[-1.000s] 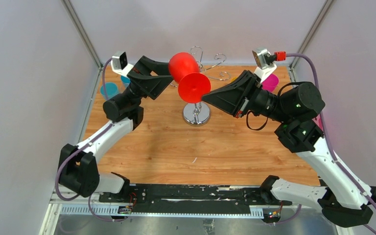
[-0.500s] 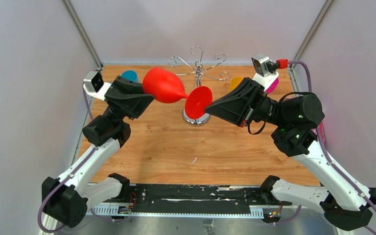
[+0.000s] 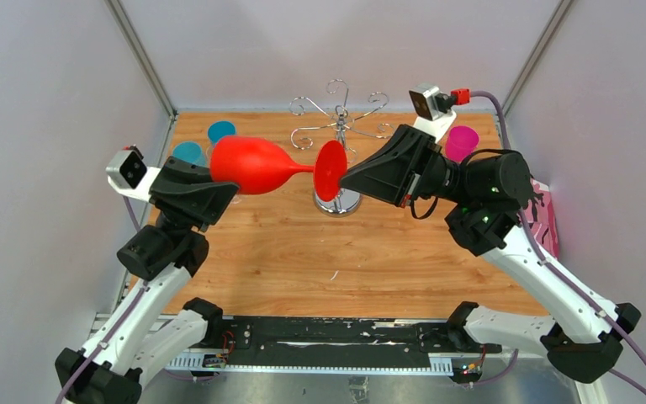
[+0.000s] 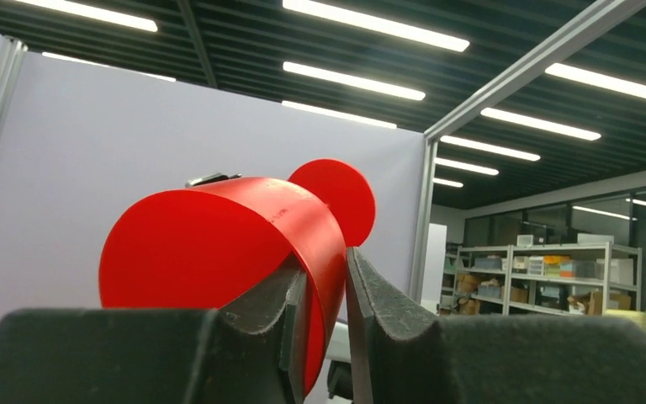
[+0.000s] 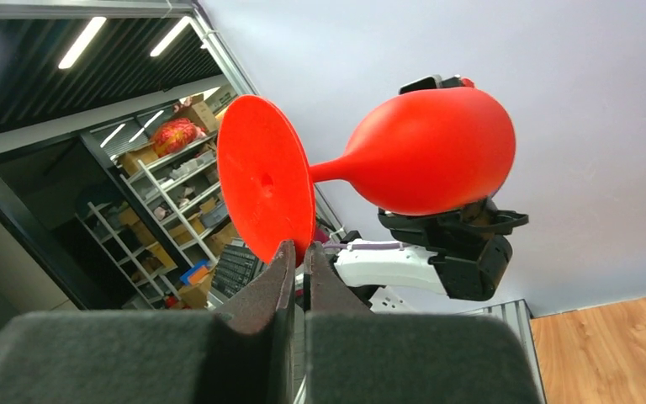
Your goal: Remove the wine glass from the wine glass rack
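Two grippers meet at one load in the top external view. The red wine glass [image 3: 256, 166] lies on its side in the air, bowl to the left and round foot to the right. The left gripper [image 3: 217, 178] is closing on the bowl at its open end, and the right gripper [image 3: 342, 178] is closed on the edge of the foot. The wine glass rack [image 3: 337, 126] stands at the far middle of the wooden table [image 3: 303, 252]. The glass sits below and in front of the rack's curled arms, its foot overlapping the pole above the round base. Whether foot and pole touch cannot be told here. Blue cups [image 3: 189, 152] stand at the far left, and a pink cup [image 3: 463, 141] stands at the far right, beside the right arm.

From the left wrist, the black fingers [image 4: 265, 316] stand narrow, closing on the red wall of the bowl's rim, one on each side. The foot shows as a red disc beyond the bowl.

From the right wrist, the fingertips [image 5: 279, 273] are almost together, pinching the thin lower edge of the foot. The stem runs away to the bowl, where the left gripper is closing on it.
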Controlling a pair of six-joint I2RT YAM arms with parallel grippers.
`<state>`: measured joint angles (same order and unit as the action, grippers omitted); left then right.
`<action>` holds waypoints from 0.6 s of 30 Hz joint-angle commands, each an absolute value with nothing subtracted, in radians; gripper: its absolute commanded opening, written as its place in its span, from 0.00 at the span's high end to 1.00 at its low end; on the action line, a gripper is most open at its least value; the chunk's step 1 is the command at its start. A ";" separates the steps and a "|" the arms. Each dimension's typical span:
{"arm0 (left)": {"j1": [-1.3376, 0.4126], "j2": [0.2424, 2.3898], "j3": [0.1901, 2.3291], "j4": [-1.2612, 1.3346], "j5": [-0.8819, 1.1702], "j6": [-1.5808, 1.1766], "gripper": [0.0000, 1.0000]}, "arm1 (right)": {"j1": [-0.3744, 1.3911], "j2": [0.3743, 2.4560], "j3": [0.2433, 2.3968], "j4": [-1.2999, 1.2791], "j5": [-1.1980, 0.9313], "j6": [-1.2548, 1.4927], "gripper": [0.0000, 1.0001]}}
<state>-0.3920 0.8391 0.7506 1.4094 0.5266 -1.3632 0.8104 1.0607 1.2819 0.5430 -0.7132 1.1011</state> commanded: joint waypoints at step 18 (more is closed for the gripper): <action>-0.407 0.483 0.908 0.247 0.360 -0.886 1.00 | 0.799 1.130 1.253 0.332 -0.648 1.001 0.91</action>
